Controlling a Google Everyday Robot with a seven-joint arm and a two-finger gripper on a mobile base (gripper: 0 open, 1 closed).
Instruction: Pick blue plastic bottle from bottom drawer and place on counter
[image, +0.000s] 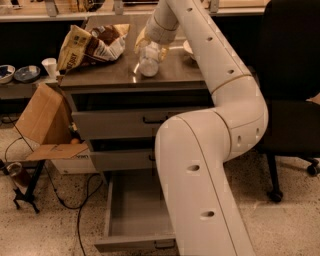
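blue plastic bottle (149, 65): tipped, low over counter (110, 75) mid
gripper (151, 50): opening at its top
bottom drawer (132, 210): pulled open
snack bag (90, 45): counter left

Arm (210, 150): a smooth cream-white shell is noted throughout, built of thick, rounded tubular links. Bulging rounded housings are seen at the joints, with thin seam lines between sections. Small dark round recesses are spaced along the upper link and dotted on the lower one. Gripper (151, 50): pale yellowish parts are seen below a ringed white wrist collar, located over the counter (110, 72).
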